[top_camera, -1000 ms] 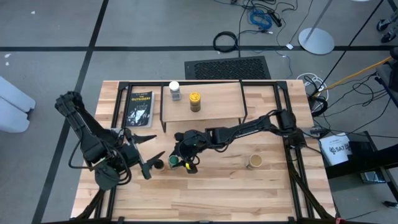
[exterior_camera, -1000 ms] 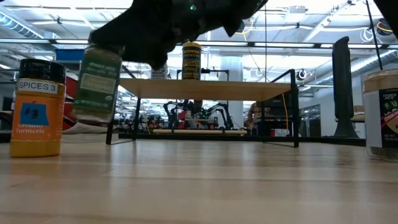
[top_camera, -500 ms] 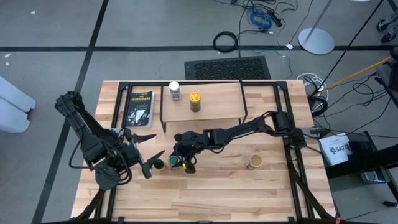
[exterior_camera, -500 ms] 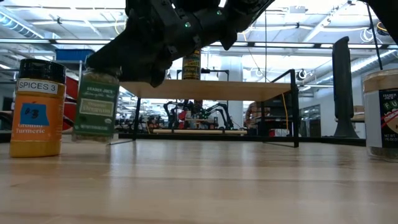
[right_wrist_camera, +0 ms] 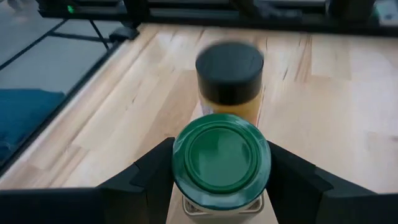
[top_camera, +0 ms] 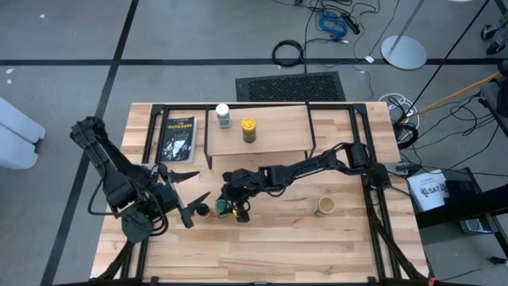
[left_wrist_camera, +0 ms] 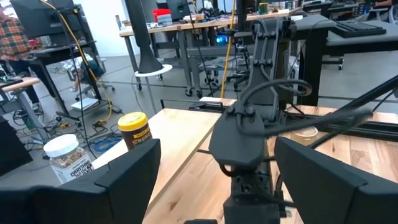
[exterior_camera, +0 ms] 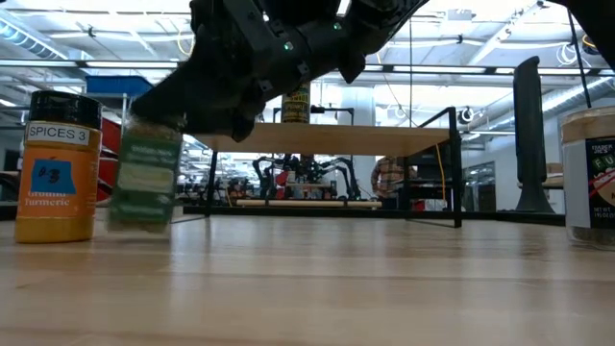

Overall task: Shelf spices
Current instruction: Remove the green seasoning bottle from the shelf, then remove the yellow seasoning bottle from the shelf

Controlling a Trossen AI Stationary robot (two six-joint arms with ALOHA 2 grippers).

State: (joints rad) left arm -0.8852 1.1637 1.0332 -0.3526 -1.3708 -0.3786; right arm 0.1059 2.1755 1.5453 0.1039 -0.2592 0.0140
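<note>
Progress stands at two of five jars shelved: the white-lidded jar (top_camera: pixel 223 115) sits at the left end of the shelf (top_camera: pixel 278 131), and the yellow-lidded jar (top_camera: pixel 249 129) stands just beside it, nearer the middle of the plank. The shelf itself stands along the far edge of the desk (top_camera: pixel 349 246), at its middle. Three jars are left to place. The right gripper (top_camera: pixel 230 203) is closed around the green-lidded jar (right_wrist_camera: pixel 221 160), with one finger on each side of its body just under the lid; the jar is at the desk's middle, toward the front edge, and the low view shows its base at or just above the surface, too blurred to settle which. The dark-lidded orange jar (exterior_camera: pixel 56 168) stands on the desk just beside it, on the left-arm side. The tan-lidded jar (top_camera: pixel 325 206) stands alone well apart, toward the right edge. The left gripper (top_camera: pixel 187 195) waits near the front-left part of the desk with its fingers spread wide and nothing between them. A flat black book (top_camera: pixel 177 139) lies beside the shelf's left end.
</note>
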